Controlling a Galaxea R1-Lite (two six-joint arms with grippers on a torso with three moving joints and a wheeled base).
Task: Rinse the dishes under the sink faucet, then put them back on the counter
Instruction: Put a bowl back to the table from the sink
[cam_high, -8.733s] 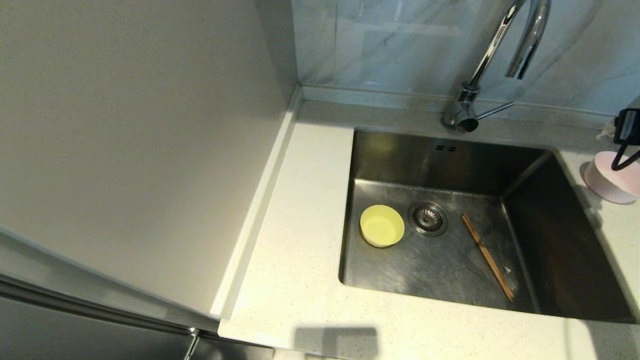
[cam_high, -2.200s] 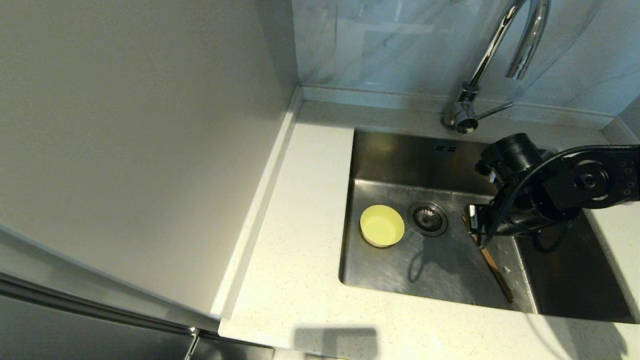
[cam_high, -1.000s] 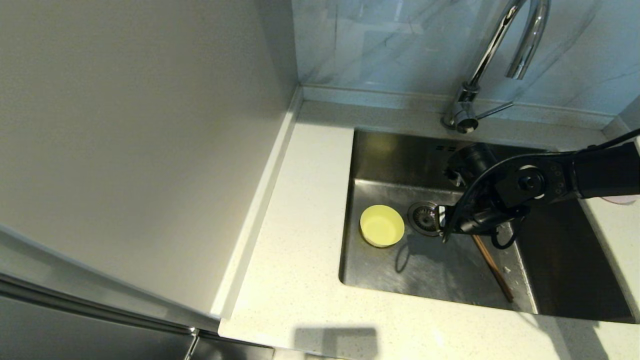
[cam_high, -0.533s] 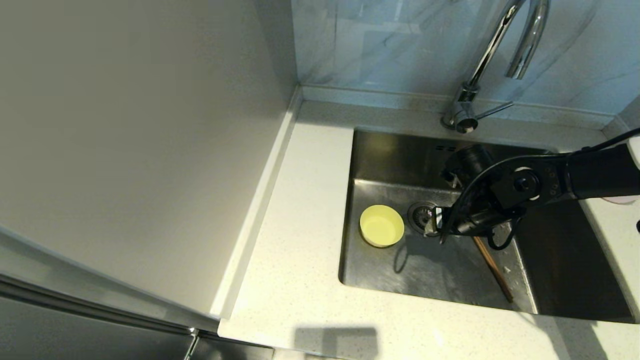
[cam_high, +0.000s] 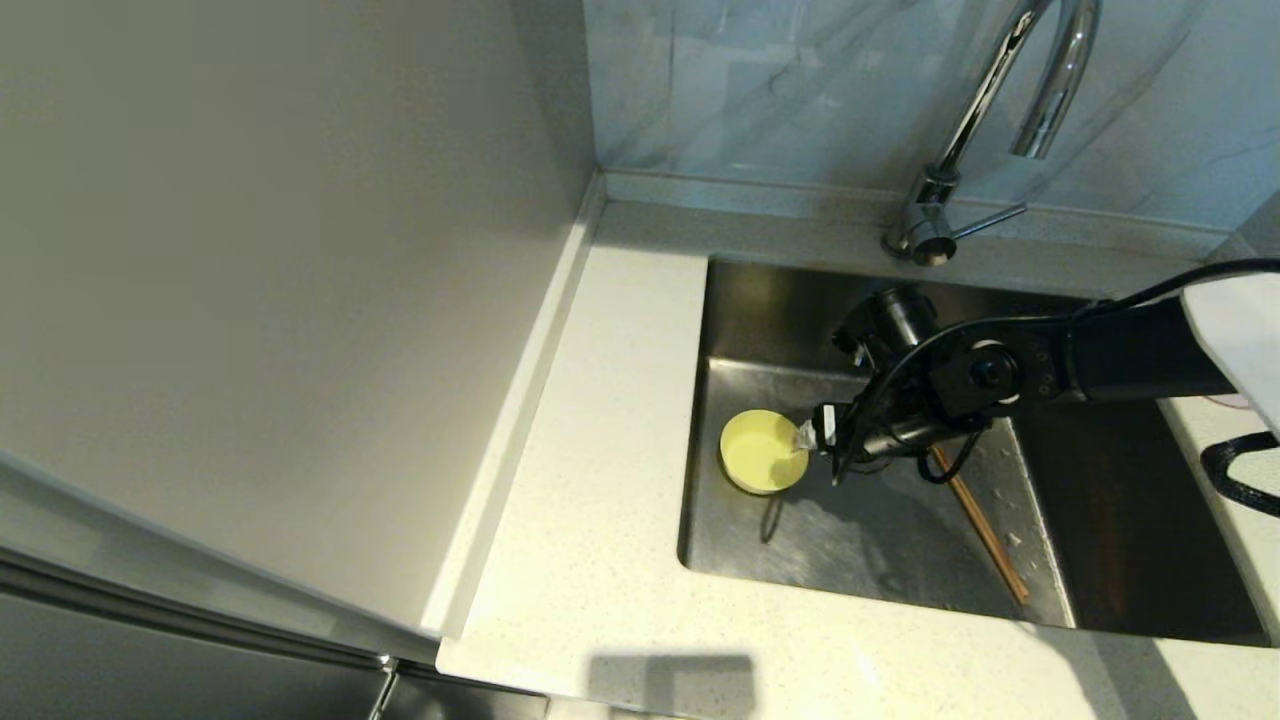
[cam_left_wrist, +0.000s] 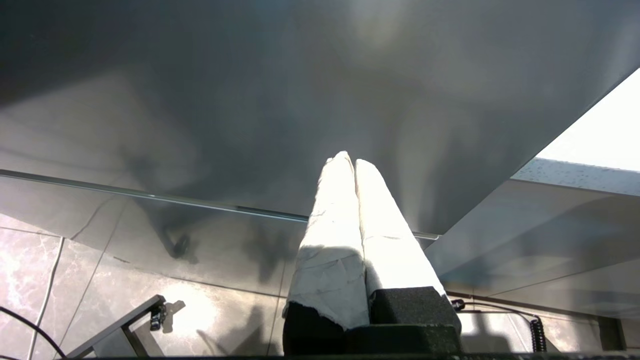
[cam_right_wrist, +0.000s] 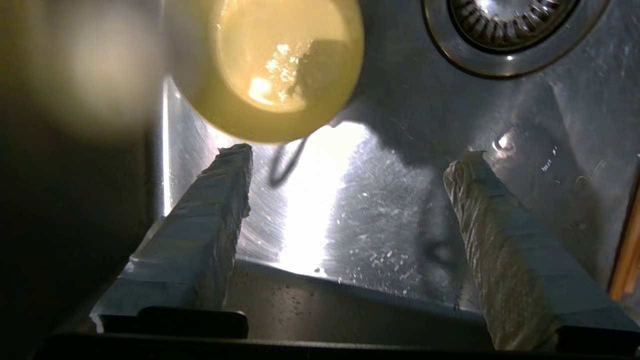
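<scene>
Down inside the sink (cam_high: 880, 540), the right gripper (cam_high: 812, 436) is held low over the steel floor, its jaws spread wide with nothing between them. The taped fingers (cam_right_wrist: 210, 220) are seen just short of the yellow bowl (cam_high: 764, 452), which sits upright on the sink floor, at the jaws' tips in the head view. The drain (cam_right_wrist: 505, 30) lies beside the bowl. The chopsticks (cam_high: 985, 540) rest on the sink floor, partly hidden beneath the right arm. The faucet (cam_high: 985, 130) rises behind the sink from the table (cam_high: 600, 500). The left gripper (cam_left_wrist: 350, 165) is parked below the table, away from the sink, its jaws pressed together and empty.
</scene>
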